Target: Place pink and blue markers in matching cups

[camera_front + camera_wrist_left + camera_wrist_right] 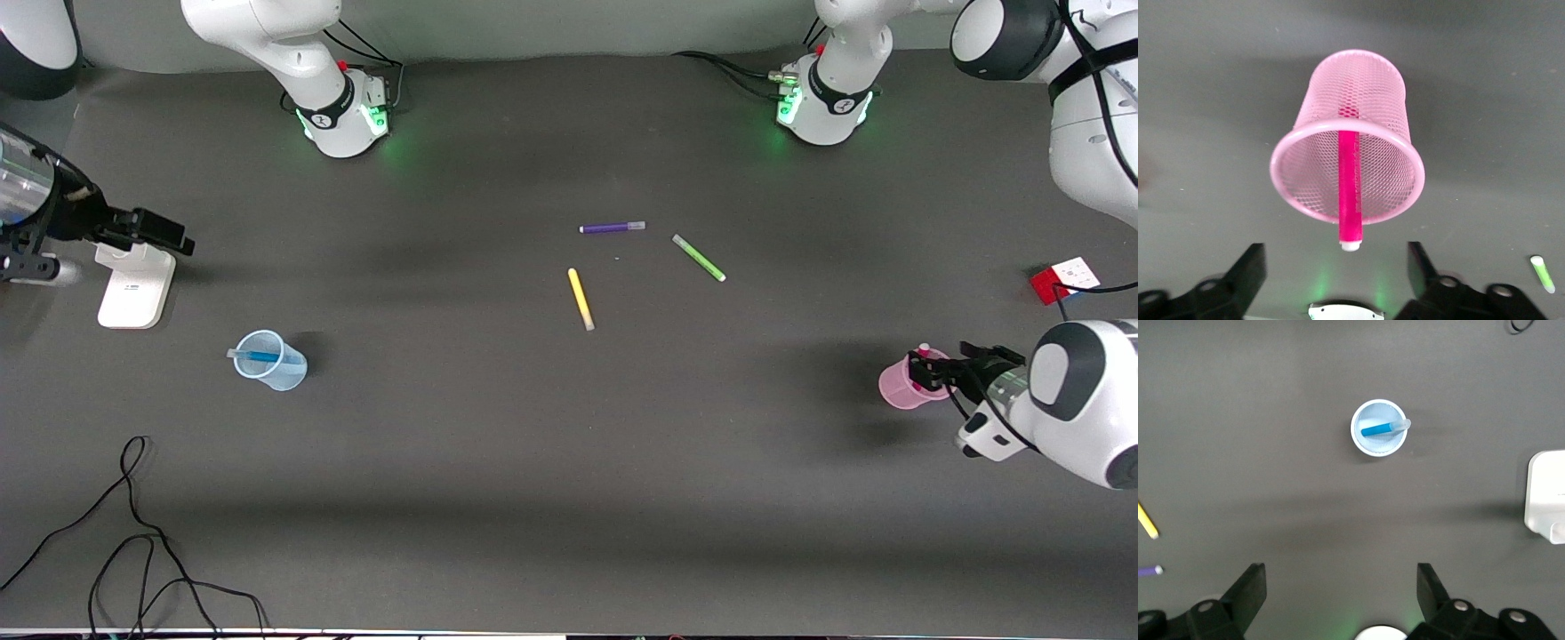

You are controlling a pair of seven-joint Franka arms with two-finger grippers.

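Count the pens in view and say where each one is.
5. The blue pen stands in the blue cup, the pink pen in the pink cup. The purple pen, green pen and yellow pen lie mid-table.

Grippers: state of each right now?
Left gripper: open, empty, by the pink mesh cup.
Right gripper: open, empty, above bare table.

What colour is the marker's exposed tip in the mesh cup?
White, on the pink marker; clearest in the left wrist view.

One marker [1349, 193] stands in its mesh cup [1313, 133]; another marker [260, 356] in its cup [286, 373].
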